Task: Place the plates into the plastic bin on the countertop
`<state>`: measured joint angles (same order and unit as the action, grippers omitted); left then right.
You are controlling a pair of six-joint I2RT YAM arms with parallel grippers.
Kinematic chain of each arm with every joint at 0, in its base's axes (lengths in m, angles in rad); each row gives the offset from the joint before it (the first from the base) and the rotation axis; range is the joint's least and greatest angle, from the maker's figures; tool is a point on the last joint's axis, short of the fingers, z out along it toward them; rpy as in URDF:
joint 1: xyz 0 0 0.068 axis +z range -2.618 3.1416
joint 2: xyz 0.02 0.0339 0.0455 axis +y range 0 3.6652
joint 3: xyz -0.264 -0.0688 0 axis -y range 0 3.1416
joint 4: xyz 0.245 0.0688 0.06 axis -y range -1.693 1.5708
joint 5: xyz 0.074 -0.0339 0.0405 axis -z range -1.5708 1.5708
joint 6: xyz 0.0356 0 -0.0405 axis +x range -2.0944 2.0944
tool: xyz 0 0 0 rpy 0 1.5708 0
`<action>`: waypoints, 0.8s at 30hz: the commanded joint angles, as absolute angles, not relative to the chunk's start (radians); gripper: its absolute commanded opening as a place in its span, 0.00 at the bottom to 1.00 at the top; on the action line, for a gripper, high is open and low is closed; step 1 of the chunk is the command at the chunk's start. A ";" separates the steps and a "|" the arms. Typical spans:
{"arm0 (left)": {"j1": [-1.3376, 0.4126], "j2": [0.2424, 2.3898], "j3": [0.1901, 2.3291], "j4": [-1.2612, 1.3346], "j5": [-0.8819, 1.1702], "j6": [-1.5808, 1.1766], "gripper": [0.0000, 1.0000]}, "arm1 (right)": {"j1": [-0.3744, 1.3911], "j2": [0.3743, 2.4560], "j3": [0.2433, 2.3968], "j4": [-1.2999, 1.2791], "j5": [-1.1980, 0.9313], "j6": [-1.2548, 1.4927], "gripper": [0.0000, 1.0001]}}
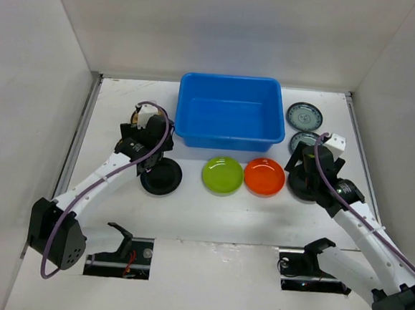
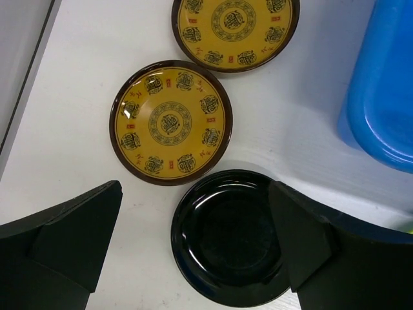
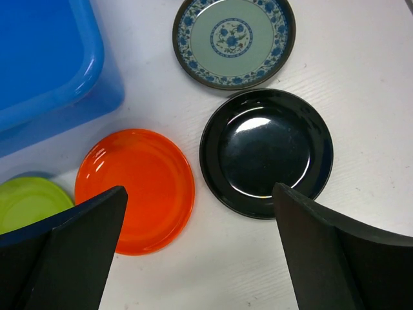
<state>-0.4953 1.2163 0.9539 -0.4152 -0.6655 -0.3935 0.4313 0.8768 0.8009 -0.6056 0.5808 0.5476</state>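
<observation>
Both claws released, spread wide. Left claw [image 2: 193, 239] above black plate [image 2: 227, 242], near two yellow-brown plates [image 2: 170, 123]. Right claw [image 3: 200, 242] above second black plate [image 3: 266, 152] and orange plate [image 3: 135, 187]. All on table [image 1: 117, 212], outside blue bin [image 1: 227, 138].

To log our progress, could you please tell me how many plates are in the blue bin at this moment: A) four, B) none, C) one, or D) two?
B: in the top view the blue bin shows only its bare floor, while the lime green plate and the orange plate lie on the countertop in front of it.
</observation>
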 commanded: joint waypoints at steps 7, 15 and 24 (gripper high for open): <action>-0.456 1.065 0.884 -0.344 -0.608 -0.364 1.00 | 0.444 0.861 0.788 -0.552 0.562 0.543 1.00; -0.387 0.925 0.859 -0.287 -0.367 -0.307 1.00 | 0.271 1.031 0.889 -0.408 0.399 0.552 1.00; -0.255 0.882 0.832 -0.273 -0.140 -0.386 1.00 | -0.129 1.455 1.169 -0.270 0.088 0.569 1.00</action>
<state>-0.2825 0.9218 0.8543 -0.3035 -0.2417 -0.3527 -0.0463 1.3693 1.0660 -0.3626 0.2199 0.5560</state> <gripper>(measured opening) 0.997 1.000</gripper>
